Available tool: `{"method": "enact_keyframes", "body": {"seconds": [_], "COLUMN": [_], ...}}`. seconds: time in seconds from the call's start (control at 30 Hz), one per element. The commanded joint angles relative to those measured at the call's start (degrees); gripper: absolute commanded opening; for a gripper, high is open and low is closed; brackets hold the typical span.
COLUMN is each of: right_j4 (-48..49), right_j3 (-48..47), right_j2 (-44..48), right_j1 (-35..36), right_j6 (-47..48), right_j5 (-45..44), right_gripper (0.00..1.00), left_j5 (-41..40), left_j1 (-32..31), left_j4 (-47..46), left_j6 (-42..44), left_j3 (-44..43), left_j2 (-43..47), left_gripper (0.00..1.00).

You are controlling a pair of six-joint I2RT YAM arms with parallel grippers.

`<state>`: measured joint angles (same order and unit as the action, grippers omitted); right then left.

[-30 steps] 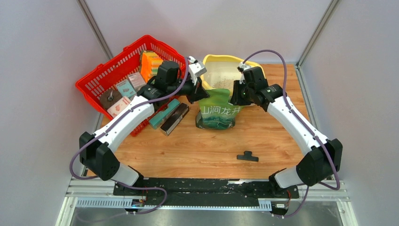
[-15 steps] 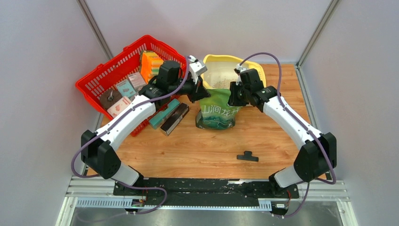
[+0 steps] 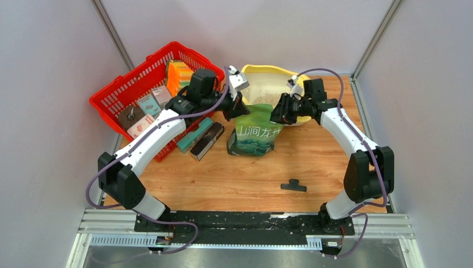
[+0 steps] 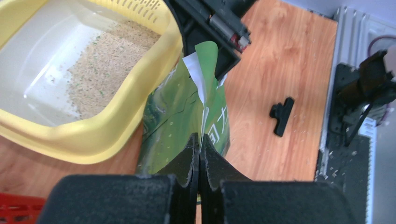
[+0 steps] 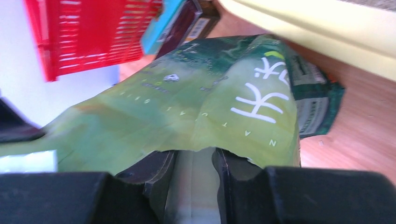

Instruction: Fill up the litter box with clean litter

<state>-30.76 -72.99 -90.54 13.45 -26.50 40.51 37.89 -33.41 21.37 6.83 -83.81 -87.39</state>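
The pale yellow litter box point(image 3: 262, 71) stands at the back middle of the table, with clean litter point(image 3: 262, 96) spread in its white basin point(image 4: 42, 51). A green printed bag point(image 3: 254, 137) stands upright just in front of it, its torn top held from the left side. My left gripper point(image 3: 239, 109) is shut on the bag's left top edge point(image 4: 200, 140). My right gripper point(image 3: 277, 116) is shut on the pale handle of a scoop that reaches into the bag. Granules point(image 4: 107, 65) lie near the perforated side of the box.
A red mesh basket point(image 3: 120, 92) with several packets sits at the back left. Two flat boxes point(image 3: 203, 137) lie between it and the bag. A small black clip point(image 3: 293, 185) lies on the wood near the front. Grey walls close in on both sides.
My right arm has swung its wrist toward the back right and turned, still holding the scoop. The bag's bottom has shifted slightly left. My left gripper has barely moved.
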Motion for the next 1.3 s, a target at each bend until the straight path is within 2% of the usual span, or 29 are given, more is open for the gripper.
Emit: {"method": "enact_keyframes", "body": {"seconds": [0.0, 0.17, 0.33, 0.43, 0.67, 0.8, 1.03, 1.17, 1.27], "right_j4": [2.2, 2.6, 2.8, 2.2, 2.9, 9.3, 11.4, 12.3, 10.2], "right_j3": [-1.7, -2.1, -2.2, -2.6, -1.5, 1.1, 2.9, 2.9, 5.1], "right_j2": [2.3, 4.0, 2.2, 1.6, -0.8, -1.1, -0.6, -0.4, -0.4], "right_j1": [-3.5, -8.6, -11.6, -12.9, -16.4, -17.8, -18.4, -18.6, -19.1], "right_j6": [-5.1, -5.0, -5.2, -4.7, -8.6, -17.4, -21.9, -21.4, -16.2], "right_j5": [20.4, 24.1, 30.5, 30.9, 33.2, 34.5, 34.9, 35.1, 36.3], "right_gripper": [0.0, 0.0, 0.0, 0.0, 0.0, 0.0, 0.0, 0.0, 0.0], "left_j5": [2.7, 2.1, 0.9, 0.4, -1.3, -2.3, -4.9, -7.8, -7.2], "left_j1": [-0.5, -0.4, -0.5, -0.5, -0.4, -0.4, -0.4, -0.4, -0.4], "left_j4": [0.9, 9.0, 12.4, 15.2, 17.0, 16.1, 8.9, 5.0, 4.3], "left_j6": [10.5, 21.3, 30.9, 36.3, 43.2, 43.8, 50.0, 52.7, 53.0], "left_j3": [-3.6, -2.4, -0.2, -0.7, -0.1, 0.0, 2.4, 3.7, 4.1], "left_j2": [6.0, 10.0, 13.4, 14.4, 14.9, 14.7, 15.8, 16.0, 16.0], "left_gripper": [0.0, 0.0, 0.0, 0.0, 0.0, 0.0, 0.0, 0.0, 0.0]}}
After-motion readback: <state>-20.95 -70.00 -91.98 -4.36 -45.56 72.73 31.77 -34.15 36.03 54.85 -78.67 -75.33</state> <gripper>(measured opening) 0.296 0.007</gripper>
